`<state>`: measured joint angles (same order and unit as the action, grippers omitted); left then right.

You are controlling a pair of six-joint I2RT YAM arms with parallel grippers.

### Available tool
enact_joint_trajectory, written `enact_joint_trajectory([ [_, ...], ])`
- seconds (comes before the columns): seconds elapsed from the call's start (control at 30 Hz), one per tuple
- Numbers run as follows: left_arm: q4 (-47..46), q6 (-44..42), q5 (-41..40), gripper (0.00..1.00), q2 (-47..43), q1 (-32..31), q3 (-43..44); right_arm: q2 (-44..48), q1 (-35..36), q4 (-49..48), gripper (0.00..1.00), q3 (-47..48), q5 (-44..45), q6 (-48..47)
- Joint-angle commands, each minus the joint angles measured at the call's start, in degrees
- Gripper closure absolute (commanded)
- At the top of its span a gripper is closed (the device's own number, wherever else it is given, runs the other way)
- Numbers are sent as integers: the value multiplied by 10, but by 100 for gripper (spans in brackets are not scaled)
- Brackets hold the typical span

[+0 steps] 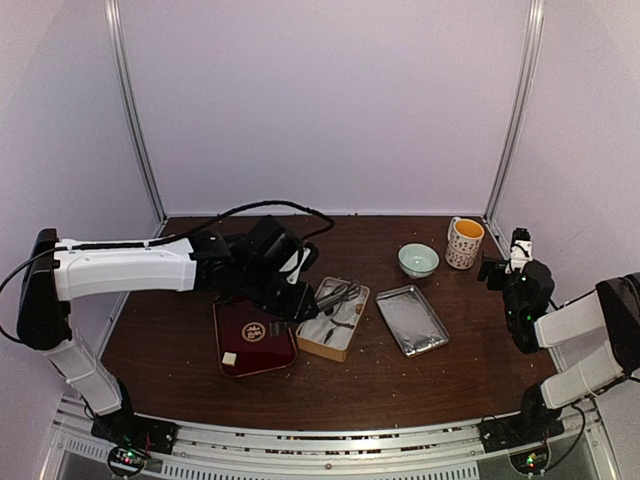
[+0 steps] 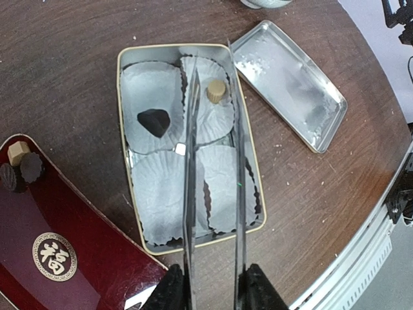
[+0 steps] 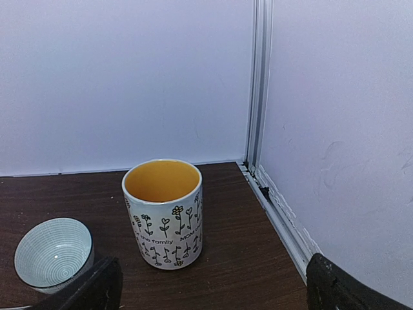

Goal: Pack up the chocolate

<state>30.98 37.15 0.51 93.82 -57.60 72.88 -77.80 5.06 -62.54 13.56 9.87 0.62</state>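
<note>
A dark chocolate [image 2: 153,121] lies in a paper cup [image 2: 145,81] inside the tin [image 2: 120,97], long axis roughly across it, narrow end seemingly pointing down the tin's length. The left claw [image 2: 211,57] is spread above the tin. Three chocolates [image 2: 30,166] rest on the red lid [image 2: 97,258] beside the tin. The right claw [image 3: 213,284] is spread wide.

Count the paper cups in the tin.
4 paper cups in the tin: upper left with a dark chocolate, upper right with a tan piece, lower left and lower right empty-looking; fingers hide parts.
</note>
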Motion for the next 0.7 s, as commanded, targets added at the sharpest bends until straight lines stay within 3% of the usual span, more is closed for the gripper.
enact_joint_trajectory([
  [0.0,-17,-1,-13,70,0,-3,23,-1,-4,0,0,8,5,6],
  [0.67,138,42,-161,71,-150,17,-47,-1,-4,0,0,8,4,6],
])
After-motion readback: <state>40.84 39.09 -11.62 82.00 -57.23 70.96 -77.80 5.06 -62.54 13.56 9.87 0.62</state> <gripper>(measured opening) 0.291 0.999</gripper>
